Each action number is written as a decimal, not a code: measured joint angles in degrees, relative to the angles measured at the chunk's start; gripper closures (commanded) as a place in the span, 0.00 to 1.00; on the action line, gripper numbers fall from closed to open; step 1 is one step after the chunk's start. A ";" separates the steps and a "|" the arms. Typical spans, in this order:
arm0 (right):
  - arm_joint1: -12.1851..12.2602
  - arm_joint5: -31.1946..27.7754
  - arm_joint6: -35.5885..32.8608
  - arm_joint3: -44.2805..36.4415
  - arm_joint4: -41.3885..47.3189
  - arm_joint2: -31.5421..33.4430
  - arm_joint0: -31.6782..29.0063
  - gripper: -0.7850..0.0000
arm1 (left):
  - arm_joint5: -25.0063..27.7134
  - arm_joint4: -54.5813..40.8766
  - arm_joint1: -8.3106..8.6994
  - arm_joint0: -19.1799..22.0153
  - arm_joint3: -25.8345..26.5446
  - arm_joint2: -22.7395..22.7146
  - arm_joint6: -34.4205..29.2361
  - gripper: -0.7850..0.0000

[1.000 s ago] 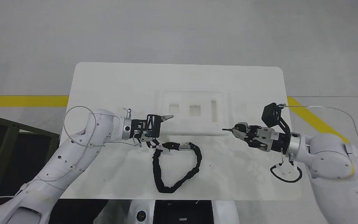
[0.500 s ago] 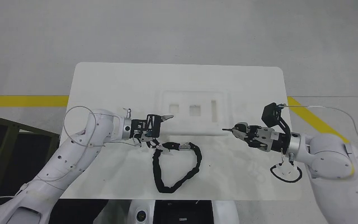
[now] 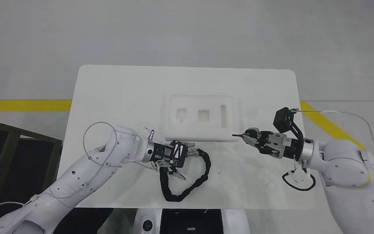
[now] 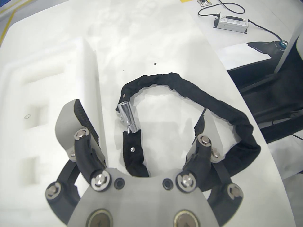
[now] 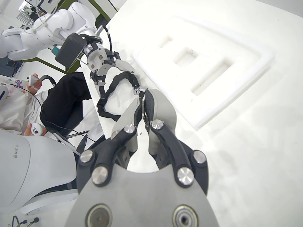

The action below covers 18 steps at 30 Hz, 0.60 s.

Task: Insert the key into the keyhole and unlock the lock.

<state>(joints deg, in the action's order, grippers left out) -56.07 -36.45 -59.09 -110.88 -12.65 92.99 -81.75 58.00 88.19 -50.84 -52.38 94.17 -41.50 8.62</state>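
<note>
While right jaws clench the key (image 3: 236, 136), the lock cylinder (image 4: 127, 117) lies between the released left jaws.

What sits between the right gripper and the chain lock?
Only bare table in the top view; the right gripper, jaws shut on the key, hangs apart from the chain lock.

Robot lab: yellow floor tape (image 3: 35, 105), power supply (image 4: 230, 22)
</note>
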 measured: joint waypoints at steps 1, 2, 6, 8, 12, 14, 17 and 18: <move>0.00 0.00 0.00 0.00 0.00 0.00 0.00 1.00 | 0.00 -0.40 0.09 0.18 0.25 0.62 -0.94 0.00; 0.00 0.00 0.00 0.00 0.00 0.00 0.00 1.00 | 0.00 -0.61 0.17 0.30 0.43 1.03 -1.69 0.00; 0.00 0.00 0.00 0.00 0.00 0.00 0.00 1.00 | 0.00 -1.29 0.46 0.78 1.29 2.46 -4.56 0.00; 0.00 0.00 0.00 0.00 0.00 0.00 0.00 1.00 | 0.00 -1.40 0.63 1.19 1.77 2.89 -6.23 0.00; 0.00 0.00 0.00 0.00 0.00 0.00 0.00 1.00 | -0.05 -2.20 0.78 1.53 2.25 2.42 -8.71 0.00; 0.00 0.00 0.00 0.00 0.00 0.00 0.00 1.00 | -0.51 -2.82 0.76 1.43 2.31 1.87 -10.08 0.00; 0.00 0.00 0.00 0.00 0.00 0.00 0.00 1.00 | -0.48 -3.42 0.60 1.45 2.26 1.64 -12.09 0.00; 0.00 0.00 0.00 0.00 0.00 0.00 0.00 1.00 | -0.34 -3.30 0.51 1.56 2.22 1.76 -13.05 0.00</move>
<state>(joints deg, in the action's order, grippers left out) -56.07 -36.45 -59.09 -110.88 -12.65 92.99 -81.75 57.66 84.89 -50.33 -50.83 96.39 -39.74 -4.43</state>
